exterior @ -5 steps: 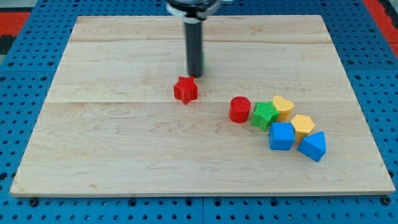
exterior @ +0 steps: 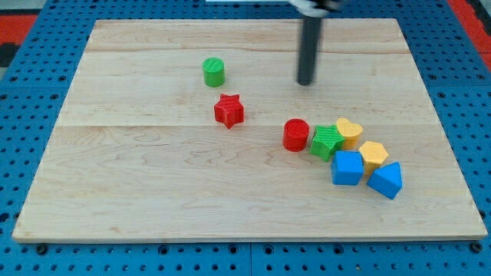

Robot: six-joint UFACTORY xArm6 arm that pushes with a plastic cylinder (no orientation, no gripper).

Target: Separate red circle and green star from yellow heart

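The rod had swung toward the board's far right, uncovering a green cylinder (exterior: 214, 72), and my tip (exterior: 306, 82) stood bare, touching nothing, well behind the cluster. Right of the board's centre the red circle (exterior: 295, 135), green star (exterior: 327, 142) and yellow heart (exterior: 349, 132) still sat bunched together, so separation hadn't begun. No writing was readable anywhere.

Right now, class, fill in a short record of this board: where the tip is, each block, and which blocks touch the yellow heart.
tip: my tip stands above the cluster, toward the view's top, touching no block
red circle: left end of the cluster, against the green star
green star: between red circle and yellow heart, touching both
yellow hexagon: below the heart
blue blocks: blue cube, blue wedge
apart: green cylinder, red star
task: not yet done
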